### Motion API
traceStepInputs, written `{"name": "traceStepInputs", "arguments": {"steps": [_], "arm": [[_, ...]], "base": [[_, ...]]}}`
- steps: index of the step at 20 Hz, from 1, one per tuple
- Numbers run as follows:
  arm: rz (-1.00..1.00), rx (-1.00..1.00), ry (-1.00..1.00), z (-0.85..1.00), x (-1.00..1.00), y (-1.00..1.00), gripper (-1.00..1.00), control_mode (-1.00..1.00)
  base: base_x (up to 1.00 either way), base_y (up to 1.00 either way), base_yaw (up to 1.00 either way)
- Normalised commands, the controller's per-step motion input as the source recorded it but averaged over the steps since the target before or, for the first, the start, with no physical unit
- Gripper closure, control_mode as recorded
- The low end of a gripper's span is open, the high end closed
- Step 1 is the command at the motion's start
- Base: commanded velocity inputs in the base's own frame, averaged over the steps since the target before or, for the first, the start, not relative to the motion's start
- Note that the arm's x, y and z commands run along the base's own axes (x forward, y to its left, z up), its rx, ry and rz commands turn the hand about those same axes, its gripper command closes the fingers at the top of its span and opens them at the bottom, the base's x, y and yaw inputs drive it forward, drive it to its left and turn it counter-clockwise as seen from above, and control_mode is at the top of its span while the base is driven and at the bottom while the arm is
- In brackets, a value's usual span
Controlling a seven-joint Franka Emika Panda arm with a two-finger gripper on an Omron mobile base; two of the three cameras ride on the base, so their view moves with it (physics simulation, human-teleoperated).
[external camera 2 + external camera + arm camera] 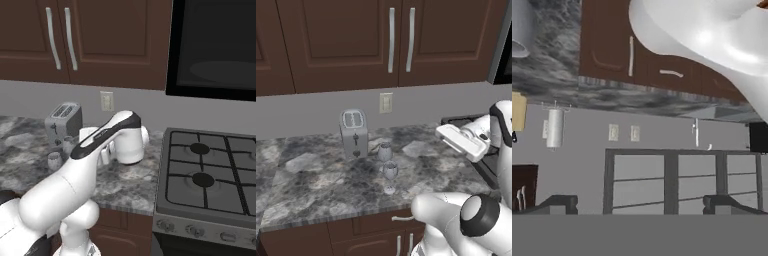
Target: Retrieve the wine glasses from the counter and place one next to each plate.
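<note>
Two wine glasses (387, 162) stand close together on the bench (311, 187), just beside the silver toaster (354, 133). Spread wide and holding nothing, the tool (640, 202) points away from them; turn it down, then approach the nearer stem sideways, clear of its neighbour.
</note>
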Motion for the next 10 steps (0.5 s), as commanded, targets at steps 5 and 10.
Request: {"name": "traceStepInputs", "arguments": {"steps": [5, 10], "arm": [[-0.21, -0.01, -0.05, -0.39, 0.11, 0.05, -1.00, -1.00], [-0.11, 0.00, 0.11, -0.35, 0.42, 0.01, -1.00, -1.00]], "base": [[0.00, 0.00, 0.00], [0.00, 0.00, 0.00]]}}
